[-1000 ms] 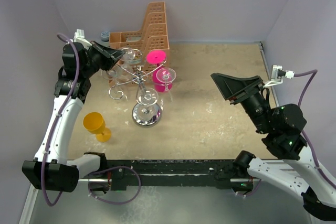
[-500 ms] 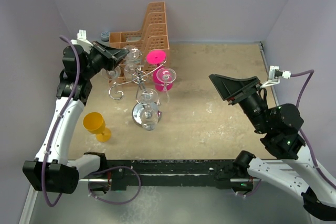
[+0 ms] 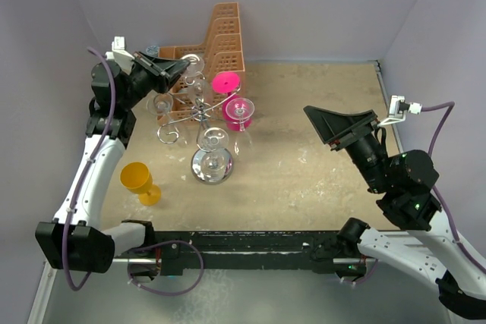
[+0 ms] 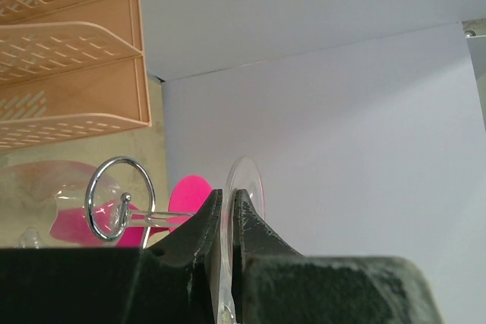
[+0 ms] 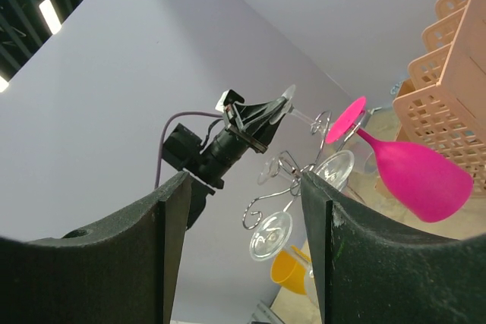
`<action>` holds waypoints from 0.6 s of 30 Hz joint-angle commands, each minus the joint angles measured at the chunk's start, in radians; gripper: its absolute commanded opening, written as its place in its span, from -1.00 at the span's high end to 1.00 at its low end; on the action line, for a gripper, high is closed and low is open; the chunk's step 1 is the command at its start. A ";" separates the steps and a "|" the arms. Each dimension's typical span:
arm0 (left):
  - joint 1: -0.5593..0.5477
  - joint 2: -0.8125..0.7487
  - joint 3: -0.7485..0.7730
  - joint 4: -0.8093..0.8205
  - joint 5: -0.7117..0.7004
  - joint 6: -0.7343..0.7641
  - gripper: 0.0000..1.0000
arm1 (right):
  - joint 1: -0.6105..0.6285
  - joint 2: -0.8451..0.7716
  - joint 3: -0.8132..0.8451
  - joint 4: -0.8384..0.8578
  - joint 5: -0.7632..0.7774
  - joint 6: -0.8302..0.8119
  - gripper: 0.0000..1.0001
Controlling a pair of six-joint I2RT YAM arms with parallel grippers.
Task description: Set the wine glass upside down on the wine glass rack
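Left hand (image 4: 227, 196) pinches one wine glass (image 4: 251, 184) (by foot); right hand (image 5: 244, 186) wide; one rack (image 3: 200, 112).

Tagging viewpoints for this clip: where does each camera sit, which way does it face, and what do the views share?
Top external: above and behind the bases, looking down on the table; both arms show, left gripper at the wine glass rack.
Left wrist: on the left arm, looking along the shut jaws, which pinch the foot of the clear wine glass, towards the wall.
Right wrist: on the right arm, looking leftward through the open right gripper at the rack.
Shared: pink wine glass and orange basket, in all three.
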 commanded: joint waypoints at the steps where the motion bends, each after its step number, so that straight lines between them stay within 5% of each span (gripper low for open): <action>1: 0.005 0.021 0.024 0.126 -0.018 -0.057 1.00 | 0.002 -0.003 0.000 0.025 0.015 0.015 -0.23; 18: 0.005 0.037 0.058 0.034 -0.148 0.015 1.00 | 0.002 0.015 -0.012 0.038 0.015 0.056 -0.21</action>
